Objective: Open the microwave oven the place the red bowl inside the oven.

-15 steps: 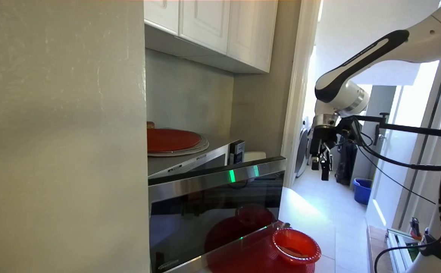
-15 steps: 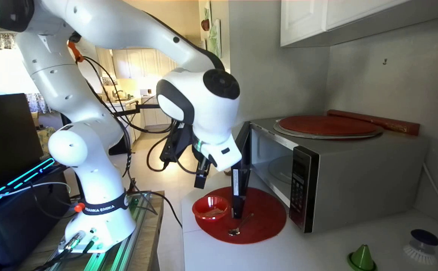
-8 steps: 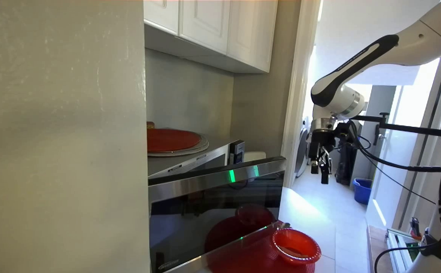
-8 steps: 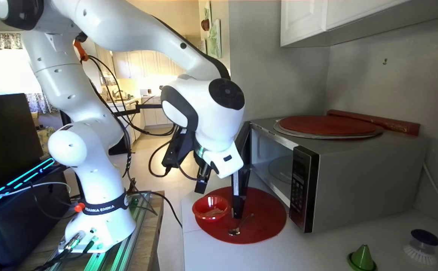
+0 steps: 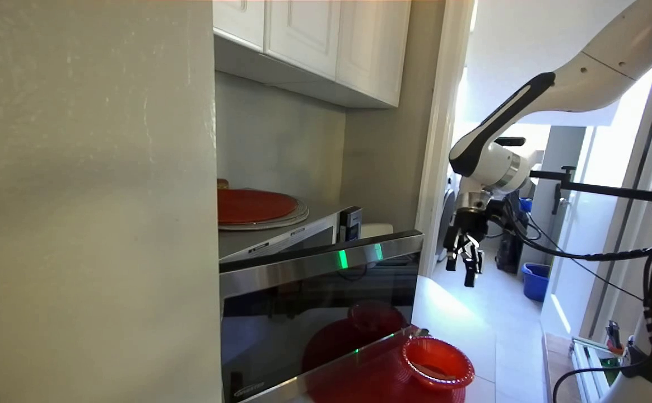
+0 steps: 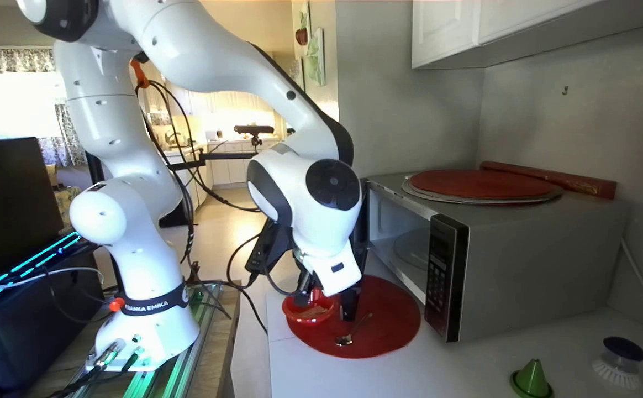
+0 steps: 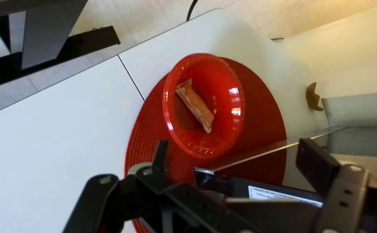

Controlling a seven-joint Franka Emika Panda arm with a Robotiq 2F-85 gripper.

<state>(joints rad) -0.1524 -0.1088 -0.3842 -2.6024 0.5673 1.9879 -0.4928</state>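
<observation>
Hand [image 5: 460,273] released, jaws wide apart; in an exterior view it hangs at 12 o'clock from the bowl [image 7: 209,94], apart from it. Bowl red, upright on the mat [image 6: 390,309], at the mat's 12 o'clock side in wrist view, outside the microwave [image 6: 542,260]. Packet [image 7: 195,106] lies in bowl, slanting 11 to 5 o'clock, same view. Microwave on worktop [image 6: 327,378], at mat's 2 o'clock in an exterior view; door [image 5: 320,308] swung open, reaching over the mat. Spoon [image 6: 344,340] on mat, head toward 7 o'clock there. Green cone [image 6: 532,377] at mat's 4 o'clock, brush [image 6: 622,360] at 3, farther out, both on worktop. Red disc [image 6: 481,184] on top of microwave, long box [image 6: 567,179] beside it, 12 to 3 o'clock.
</observation>
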